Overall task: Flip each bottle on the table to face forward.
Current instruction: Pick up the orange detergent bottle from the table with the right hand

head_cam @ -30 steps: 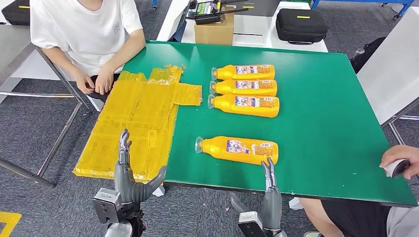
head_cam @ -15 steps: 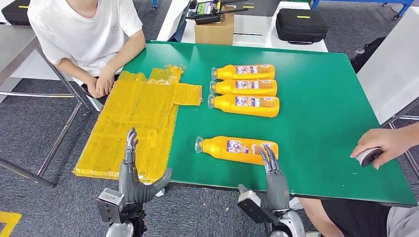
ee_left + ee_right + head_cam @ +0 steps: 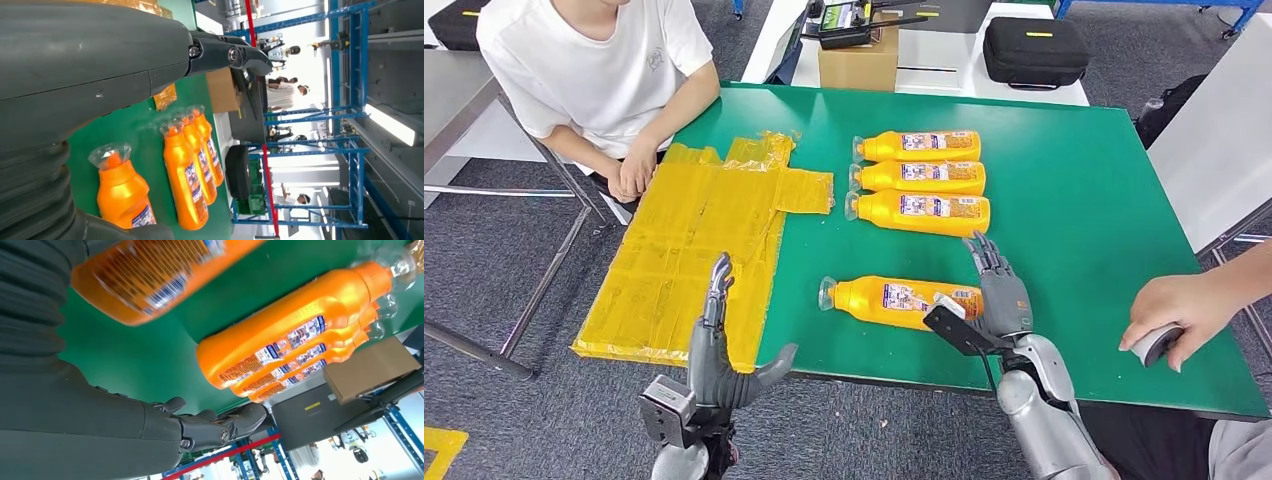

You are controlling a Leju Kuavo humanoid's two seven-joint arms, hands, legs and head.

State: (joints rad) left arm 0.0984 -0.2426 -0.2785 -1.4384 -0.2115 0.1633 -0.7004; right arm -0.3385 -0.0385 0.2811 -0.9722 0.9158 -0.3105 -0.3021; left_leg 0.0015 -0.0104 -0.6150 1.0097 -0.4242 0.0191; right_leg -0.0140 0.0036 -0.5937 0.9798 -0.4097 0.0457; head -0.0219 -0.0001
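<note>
Right hand point(image 3: 996, 300), fingers spread and holding nothing, hovers over the base end of the near bottle point(image 3: 904, 301), which lies alone, long axis 9-to-3, cap at 9. Left hand point(image 3: 719, 350) also free, farther off at 8. 3 bottles point(image 3: 919, 180) at 12; bare table point(image 3: 1074, 200) at 3.

Lighting: bright, even, overhead; soft shadows only. Head view sharp. Wrist views: nearest bottle point(image 3: 160, 277) motion-blurred, background windows blown out, ceiling lamp point(image 3: 390, 125) glaring.
</note>
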